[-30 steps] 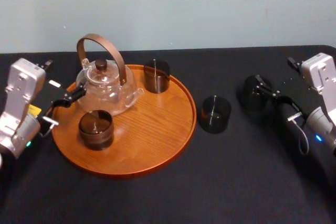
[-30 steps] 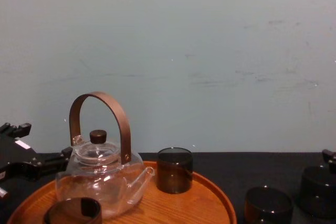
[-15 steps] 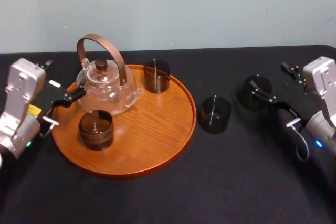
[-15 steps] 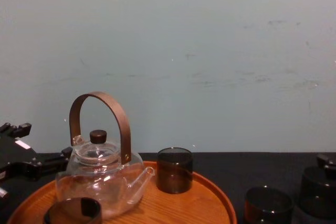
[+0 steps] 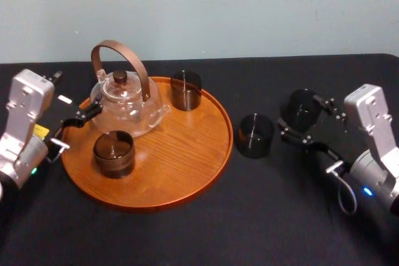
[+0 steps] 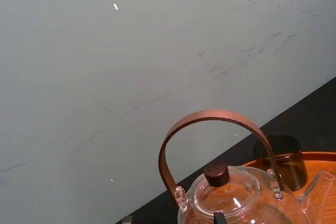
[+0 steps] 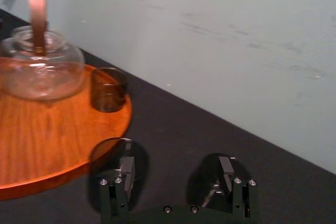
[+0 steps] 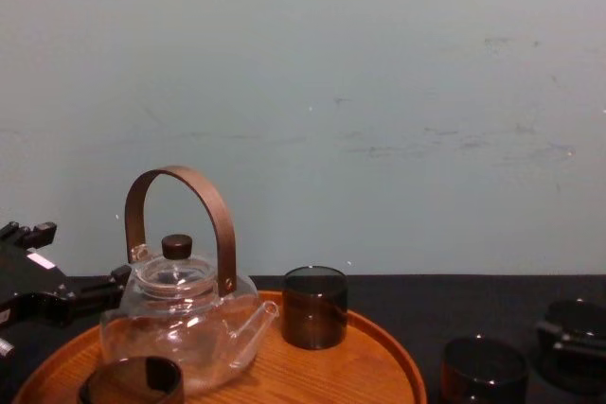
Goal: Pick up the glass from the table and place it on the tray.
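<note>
Two dark smoked glasses stand on the black table (image 5: pixel 187 235): one (image 5: pixel 254 135) just right of the tray, another (image 5: pixel 302 106) farther right. My right gripper (image 5: pixel 310 121) is open, low over the table, with the farther glass beyond its right finger. In the right wrist view the gripper (image 7: pixel 176 174) is spread wide, with one glass (image 7: pixel 111 153) behind one finger and the other glass (image 7: pixel 212 174) behind the other. The round wooden tray (image 5: pixel 187 166) holds a glass teapot (image 5: pixel 124 104) and two more dark glasses (image 5: pixel 186 90) (image 5: pixel 114 152). My left gripper (image 5: pixel 73 128) is parked open at the tray's left rim.
The teapot's tall brown handle (image 8: pixel 180 224) rises well above the tray. The table's far edge meets a pale wall (image 8: pixel 379 92). Bare wood on the tray's right half (image 5: pixel 181 141) lies nearest the table glasses.
My right arm has swung left and nearer to me, bringing its open gripper up beside the farther right glass. The glasses, the tray and the left arm have not moved.
</note>
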Motion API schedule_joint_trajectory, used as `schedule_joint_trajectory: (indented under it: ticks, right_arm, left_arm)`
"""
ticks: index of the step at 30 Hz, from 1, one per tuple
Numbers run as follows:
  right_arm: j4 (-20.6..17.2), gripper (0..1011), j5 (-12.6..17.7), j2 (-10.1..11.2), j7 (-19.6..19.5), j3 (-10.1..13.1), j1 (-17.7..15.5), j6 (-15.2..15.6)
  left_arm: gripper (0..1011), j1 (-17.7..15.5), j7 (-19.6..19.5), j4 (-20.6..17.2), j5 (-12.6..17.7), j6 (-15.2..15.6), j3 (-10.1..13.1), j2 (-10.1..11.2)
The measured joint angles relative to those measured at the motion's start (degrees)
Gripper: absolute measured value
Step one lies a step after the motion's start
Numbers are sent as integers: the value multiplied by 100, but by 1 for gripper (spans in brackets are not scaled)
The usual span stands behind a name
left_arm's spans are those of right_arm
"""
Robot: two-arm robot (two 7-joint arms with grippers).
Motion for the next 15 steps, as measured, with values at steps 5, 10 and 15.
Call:
schedule_joint_trajectory:
  ticks: [5,10,15]
  right_arm:
    - [-107,1002,4,-65,156,-50,-87,95]
    - [-126,1002,-23,-175,267,-96,-116,183]
    - [-74,1002,-56,-296,368,-134,-105,227]
  left_arm:
    - [1001,0,0,0,0,0,0,0]
    - [1002,0,0,0,0,0,0,0]
    - [1001,0,0,0,0,0,0,0]
